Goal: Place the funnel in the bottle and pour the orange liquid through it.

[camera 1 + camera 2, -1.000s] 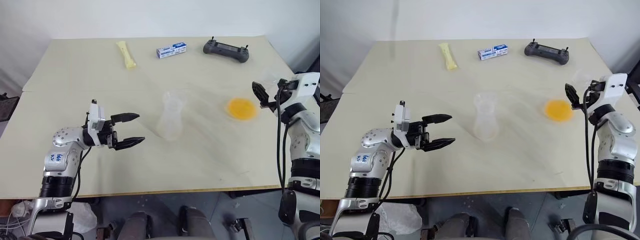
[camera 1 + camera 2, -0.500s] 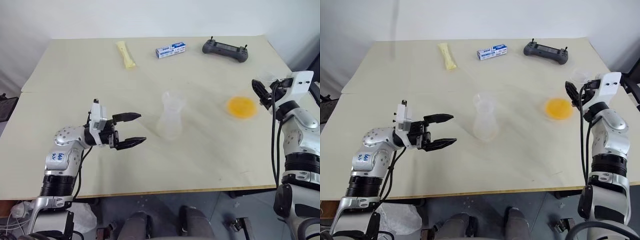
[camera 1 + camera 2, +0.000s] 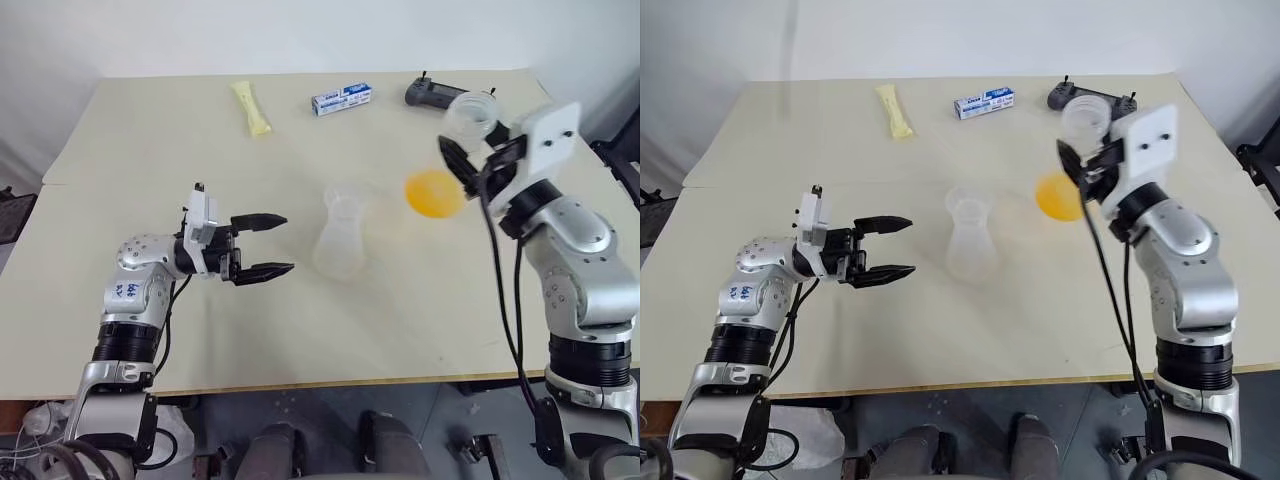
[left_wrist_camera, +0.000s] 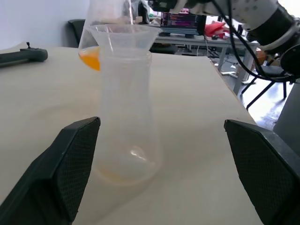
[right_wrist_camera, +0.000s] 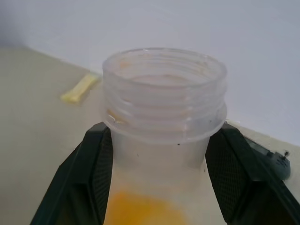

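Table's [image 3: 420, 320] clear flask [image 3: 338, 240] barely visible; left jaws agape, right jaws clamp orange-liquid flask [image 3: 455, 150].

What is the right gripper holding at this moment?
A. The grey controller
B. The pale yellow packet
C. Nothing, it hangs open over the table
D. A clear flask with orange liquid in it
D: the right gripper is shut around the neck of a clear flask, lifted off the table, with the orange liquid pooled in it.
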Motion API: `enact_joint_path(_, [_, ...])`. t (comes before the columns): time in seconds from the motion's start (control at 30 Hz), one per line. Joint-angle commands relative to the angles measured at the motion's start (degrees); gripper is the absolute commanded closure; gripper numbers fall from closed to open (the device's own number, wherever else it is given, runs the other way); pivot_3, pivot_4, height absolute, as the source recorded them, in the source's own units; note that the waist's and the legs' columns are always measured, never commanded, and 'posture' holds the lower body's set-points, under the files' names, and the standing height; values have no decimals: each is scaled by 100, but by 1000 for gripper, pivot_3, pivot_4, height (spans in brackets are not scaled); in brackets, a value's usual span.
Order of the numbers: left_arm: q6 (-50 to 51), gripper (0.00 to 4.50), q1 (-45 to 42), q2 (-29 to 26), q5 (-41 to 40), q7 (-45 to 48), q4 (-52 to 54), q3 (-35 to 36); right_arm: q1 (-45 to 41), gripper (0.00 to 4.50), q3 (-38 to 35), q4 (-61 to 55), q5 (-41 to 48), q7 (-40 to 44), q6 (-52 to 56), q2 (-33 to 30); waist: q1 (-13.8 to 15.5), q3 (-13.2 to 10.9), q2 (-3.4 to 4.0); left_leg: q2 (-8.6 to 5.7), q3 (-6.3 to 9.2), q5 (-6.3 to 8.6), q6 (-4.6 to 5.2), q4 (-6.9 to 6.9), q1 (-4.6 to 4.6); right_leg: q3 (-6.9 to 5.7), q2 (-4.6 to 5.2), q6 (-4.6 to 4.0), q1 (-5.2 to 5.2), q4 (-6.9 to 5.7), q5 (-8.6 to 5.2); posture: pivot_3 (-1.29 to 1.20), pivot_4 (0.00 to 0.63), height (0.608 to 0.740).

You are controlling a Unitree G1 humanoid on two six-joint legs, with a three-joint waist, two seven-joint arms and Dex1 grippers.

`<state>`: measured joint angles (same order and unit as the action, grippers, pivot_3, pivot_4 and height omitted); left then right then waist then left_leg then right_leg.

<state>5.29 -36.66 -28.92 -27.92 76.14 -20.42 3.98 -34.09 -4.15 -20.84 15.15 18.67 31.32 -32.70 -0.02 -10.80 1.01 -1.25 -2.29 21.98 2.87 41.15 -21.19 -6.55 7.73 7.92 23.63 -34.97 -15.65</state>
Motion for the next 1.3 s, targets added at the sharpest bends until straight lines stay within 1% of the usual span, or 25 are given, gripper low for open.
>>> enact_joint_path(0.03, [-156,0,-165,68,-141,123,-169,175,-80,2096,530,-731,-826,-138,271,-414,5,1,-2,-2,0,0,0,0,-1,0,1,0,0,2,0,0,150,740])
enact_joint_path(0.17, [-165,0,-212,165,-301,227,-321,335,-172,2096,1028,-1048,-1433,-119,338,-579,-8,0,-3,-4,-2,0,0,-1,-2,0,1,0,0,5,0,0,150,740])
enact_joint_path(0.3, [-149,0,-104,201,-353,247,-295,438,-433,2096,1561,-1081,-2095,150,485,-868,-10,0,-3,0,-5,0,0,-2,-1,-1,-2,0,2,4,0,0,150,740])
enact_joint_path(0.47, [-3,0,80,217,-404,231,-90,485,-636,2096,2081,-1122,-2776,309,457,-855,-15,0,-3,0,-3,0,0,-2,-1,-1,-1,0,2,4,0,0,150,740])
enact_joint_path(0.63, [98,0,155,196,-442,240,26,518,-902,2096,2618,-1067,-3728,573,179,-974,-9,0,-3,0,-1,0,0,-1,-4,-4,-1,0,3,5,0,0,150,740])
enact_joint_path(0.73, [98,0,120,214,-433,240,-12,516,-892,2096,2604,-1005,-4044,611,108,-893,-6,1,-4,-1,0,0,0,-1,-4,-3,0,0,2,5,0,0,150,740])
enact_joint_path(0.97, [97,0,15,288,-481,301,-108,500,-898,2096,2621,-829,-4740,762,-432,-939,-14,1,-4,0,-1,0,0,-2,-3,-4,-1,0,2,6,0,0,150,740])
enact_joint_path(1.3, [8,0,-219,464,-554,400,-392,598,-842,2096,2504,-449,-5348,836,-1294,-886,-15,1,-4,0,-1,0,-1,-2,-3,-5,-1,0,1,8,0,0,150,740])
